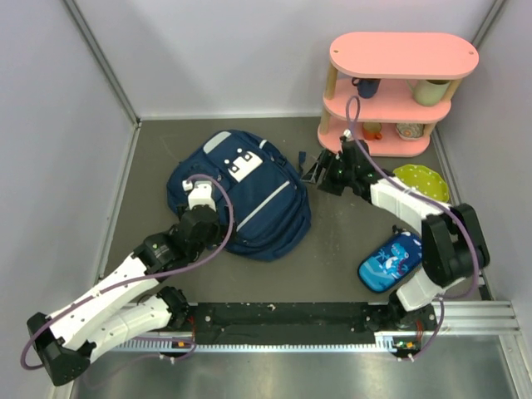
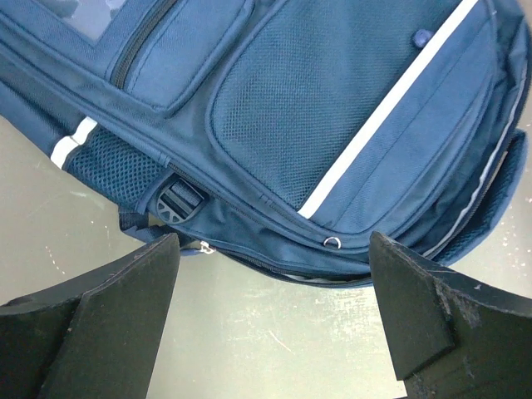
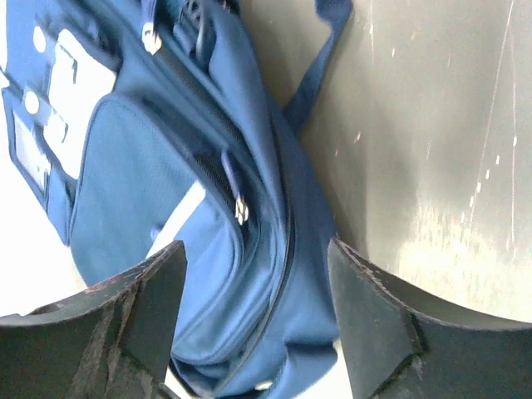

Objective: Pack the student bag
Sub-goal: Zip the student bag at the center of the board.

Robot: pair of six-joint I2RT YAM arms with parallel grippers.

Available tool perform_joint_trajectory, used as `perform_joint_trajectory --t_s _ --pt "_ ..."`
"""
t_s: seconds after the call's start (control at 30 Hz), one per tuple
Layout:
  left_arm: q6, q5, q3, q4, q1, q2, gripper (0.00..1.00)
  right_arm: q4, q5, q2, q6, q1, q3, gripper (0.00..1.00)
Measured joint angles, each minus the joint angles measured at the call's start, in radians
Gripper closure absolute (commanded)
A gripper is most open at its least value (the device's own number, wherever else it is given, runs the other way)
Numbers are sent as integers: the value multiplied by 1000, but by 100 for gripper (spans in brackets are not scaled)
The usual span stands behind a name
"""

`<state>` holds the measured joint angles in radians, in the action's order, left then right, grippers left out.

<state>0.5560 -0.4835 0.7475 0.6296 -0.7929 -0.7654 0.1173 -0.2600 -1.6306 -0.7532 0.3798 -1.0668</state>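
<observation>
Since the table (image 1: 332,241) is walled on three sides and the student bag (image 1: 241,195) lies flat left of centre, nearer the far edge than the near one, we rate sliding as the main risk. The bag is limp fabric and nothing pins it.

The left gripper (image 2: 274,245) sits at the bag's near-left side, fingers wide apart, nothing between them. The right gripper (image 3: 258,249) hangs at the bag's right side, fingers apart, also gripping nothing. If only one closes and pulls, we expect the whole bag to drag with it, toward the left wall (image 1: 83,166) or the pink shelf (image 1: 391,91) in the far right corner.

That shelf is close behind the right wrist. A back-swing could clip it and shake the cups (image 1: 366,86) on it. The green plate (image 1: 422,181) and pencil case (image 1: 391,262) lie by the right edge, just beside the right arm (image 1: 445,241), so a low sweep could shove either. A strap (image 3: 316,66) trails off the bag near the right fingers. A sloppy close would catch it instead of the zipper pull (image 3: 240,208). We cannot tell whether the main zip is open.

For room, we have bare table between the bag and the right edge, and a band along the near edge. Left of the bag there is only a narrow strip to the wall.
</observation>
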Motion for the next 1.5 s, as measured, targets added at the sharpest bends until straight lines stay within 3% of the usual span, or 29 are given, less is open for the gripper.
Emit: perform_joint_trajectory --t_s 0.13,0.27,0.43,0.67,0.9,1.0,1.07,1.5 --pt "16 8 -16 -2 10 -30 1 2 20 168 -15 61 146 30" --pt "23 24 -19 -7 19 -43 1 -26 43 275 -86 197 296 28" --pt "35 39 -20 -21 27 -44 1 -43 85 279 -176 341 360 28" --pt "80 75 -47 -38 31 -8 1 -93 121 206 -236 353 335 31" --pt "131 123 -97 -46 32 35 1 -98 122 102 -255 352 289 72" --pt "157 146 -121 -48 32 55 1 -99 132 102 -261 353 295 82" --pt "179 163 -138 -53 32 74 1 -100 142 106 -261 353 304 94" --pt "271 119 -212 -85 32 197 1 -53 195 195 -170 288 327 94"
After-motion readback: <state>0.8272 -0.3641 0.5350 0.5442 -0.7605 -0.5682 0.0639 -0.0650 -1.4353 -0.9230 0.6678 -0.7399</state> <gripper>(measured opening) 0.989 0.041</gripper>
